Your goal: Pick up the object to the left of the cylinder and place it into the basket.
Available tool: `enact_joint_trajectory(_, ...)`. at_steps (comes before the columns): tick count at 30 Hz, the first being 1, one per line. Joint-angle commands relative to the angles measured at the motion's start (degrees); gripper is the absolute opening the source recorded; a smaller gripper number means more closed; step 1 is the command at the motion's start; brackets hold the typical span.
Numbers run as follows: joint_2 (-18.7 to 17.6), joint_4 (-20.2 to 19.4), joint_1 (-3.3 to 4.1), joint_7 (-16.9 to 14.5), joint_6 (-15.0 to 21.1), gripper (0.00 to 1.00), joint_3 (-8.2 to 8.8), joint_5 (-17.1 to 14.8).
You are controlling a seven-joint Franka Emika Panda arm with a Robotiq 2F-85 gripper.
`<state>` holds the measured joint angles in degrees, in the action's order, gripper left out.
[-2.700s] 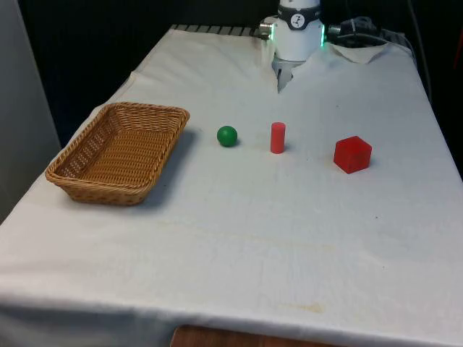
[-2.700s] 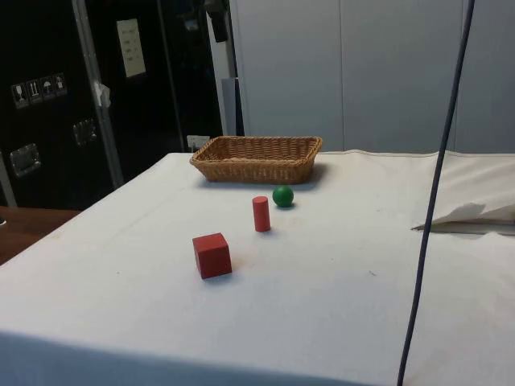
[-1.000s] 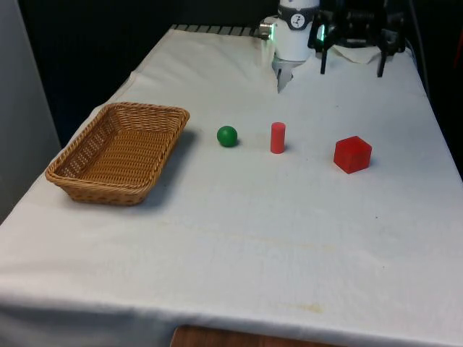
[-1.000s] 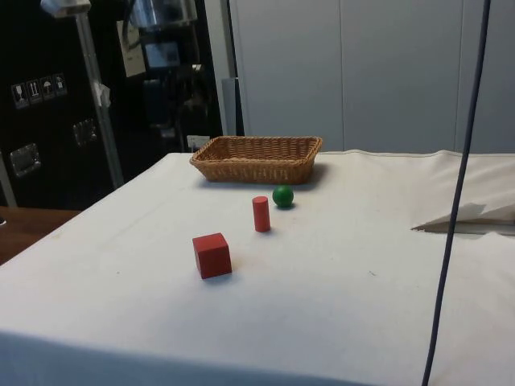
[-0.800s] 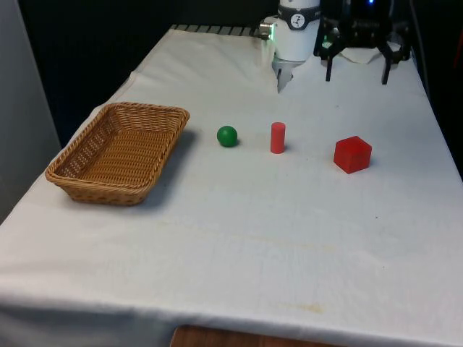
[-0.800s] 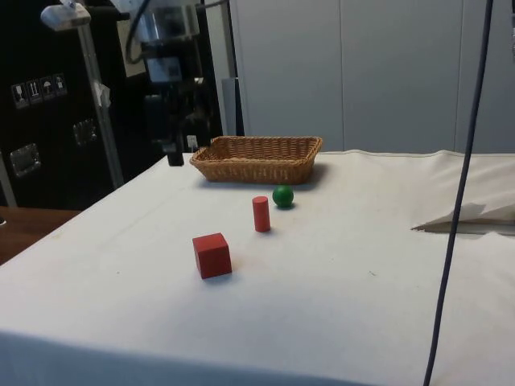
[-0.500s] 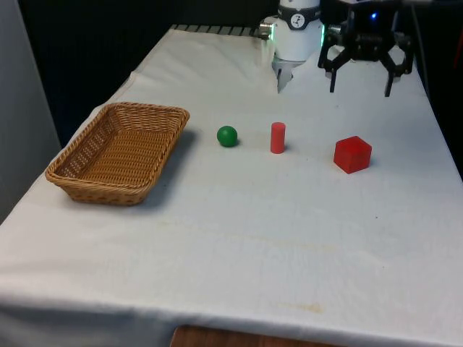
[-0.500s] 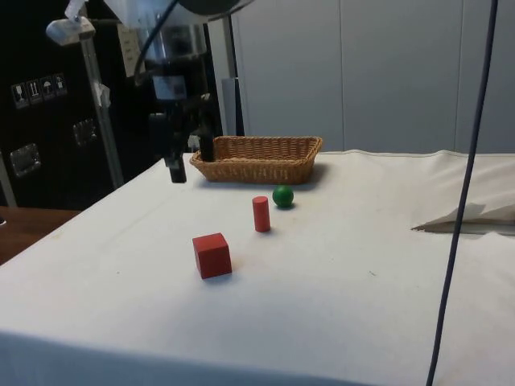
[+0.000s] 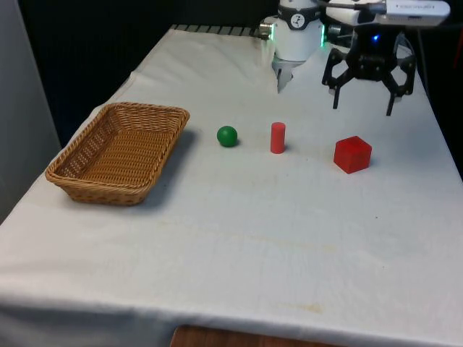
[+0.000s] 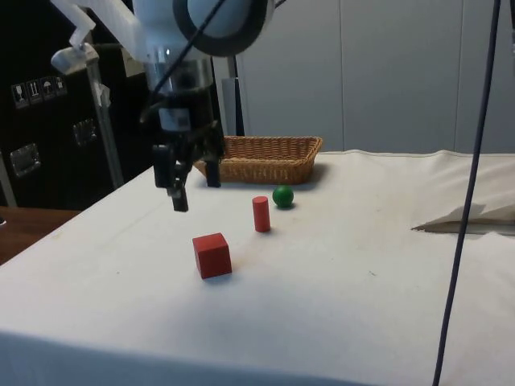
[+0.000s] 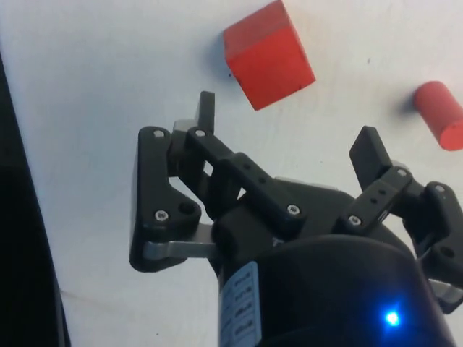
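Observation:
A green ball (image 9: 227, 136) (image 10: 282, 196) lies on the white cloth at the front view's left of an upright red cylinder (image 9: 278, 137) (image 10: 261, 214) (image 11: 439, 114). A woven basket (image 9: 79, 178) (image 10: 257, 171) stands further to the front view's left. My gripper (image 9: 362, 108) (image 10: 191, 190) (image 11: 286, 126) hangs open and empty above the cloth, behind the red cube (image 9: 352, 154) (image 10: 212, 255) (image 11: 267, 55) at the front view's right, well away from the ball.
The table's edge at the front view's right runs close to the cube. A rumpled fold of cloth (image 10: 471, 217) lies near the robot's base (image 9: 296, 40). A dark cable (image 10: 459, 209) hangs across the side view.
The gripper has come down from the far end of the table and forward, and now hovers well above the table, behind the red cube. The objects have not moved.

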<state>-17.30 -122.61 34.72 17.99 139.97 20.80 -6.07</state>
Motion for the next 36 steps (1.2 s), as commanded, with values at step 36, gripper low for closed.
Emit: enact_joint_trajectory(36,-10.54,-1.43,-0.46,12.72,11.97,1.00,-0.63,-0.29)
